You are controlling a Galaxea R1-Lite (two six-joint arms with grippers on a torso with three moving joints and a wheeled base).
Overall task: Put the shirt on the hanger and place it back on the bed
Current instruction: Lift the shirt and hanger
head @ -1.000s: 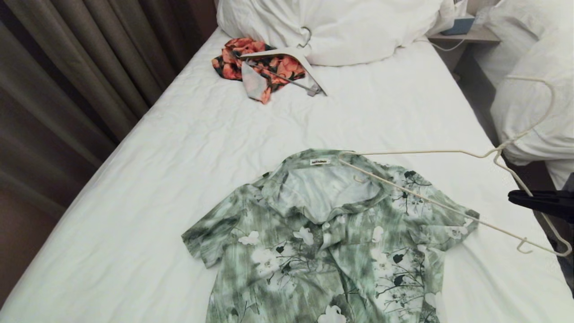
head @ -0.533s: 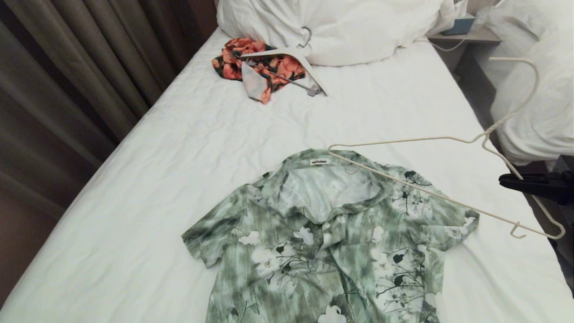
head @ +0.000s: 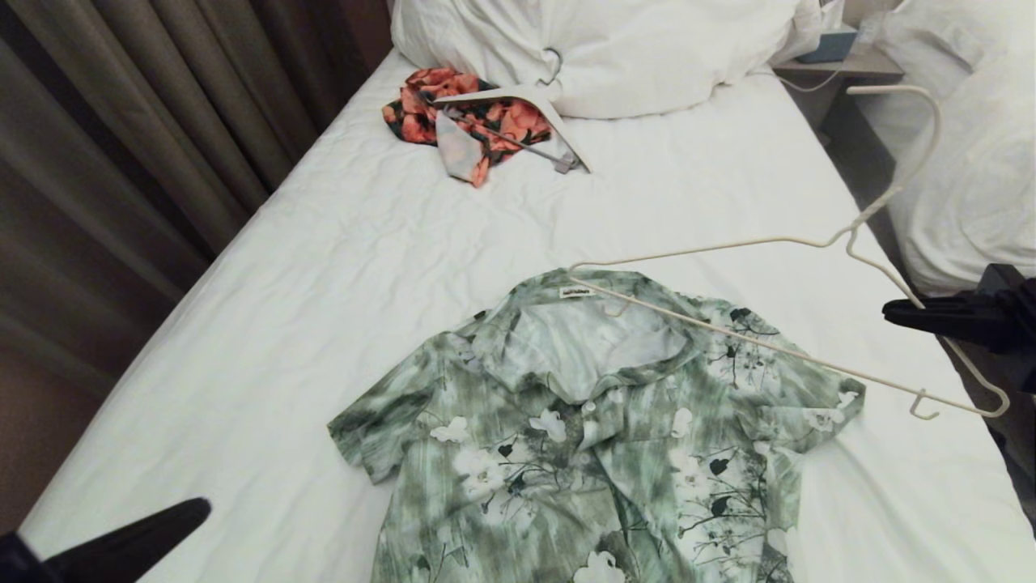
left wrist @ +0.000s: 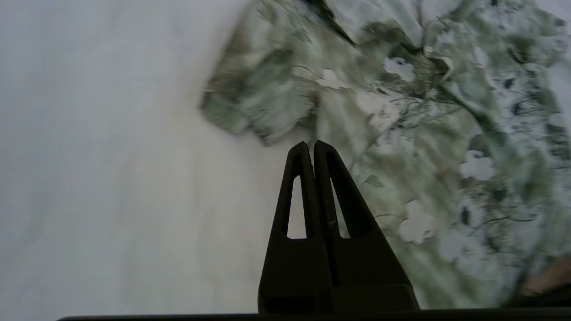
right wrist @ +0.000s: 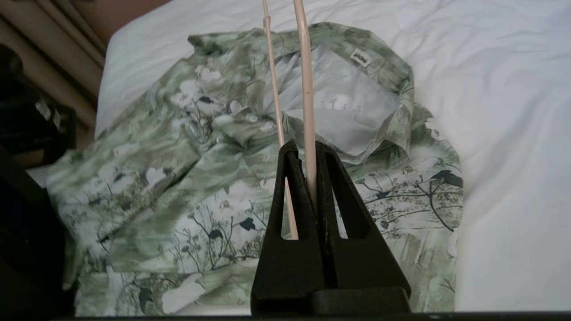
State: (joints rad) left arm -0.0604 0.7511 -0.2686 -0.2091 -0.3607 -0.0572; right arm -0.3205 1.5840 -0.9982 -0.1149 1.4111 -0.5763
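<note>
The green and white floral shirt (head: 583, 437) lies flat, collar open, on the bed (head: 364, 267). My right gripper (head: 890, 310) is at the bed's right edge, shut on one slanted arm of the cream wire hanger (head: 809, 359). The hanger is raised and tilted, its far corner just above the collar and its hook pointing up and back. In the right wrist view the rod (right wrist: 305, 89) runs out from between the shut fingers (right wrist: 304, 145) over the shirt (right wrist: 200, 178). My left gripper (head: 202, 508) is shut and empty at the lower left, near the shirt's sleeve (left wrist: 250, 111).
An orange-red floral garment (head: 453, 113) with a thicker white hanger (head: 518, 95) lies near the pillows (head: 631, 48). Curtains (head: 121, 121) run along the left side. A neighbouring bed (head: 971, 162) and a nightstand (head: 842, 61) stand on the right.
The right gripper has risen and moved a little left, carrying the hanger so its far corner slid left over the collar. The left gripper has come into view at the lower left.
</note>
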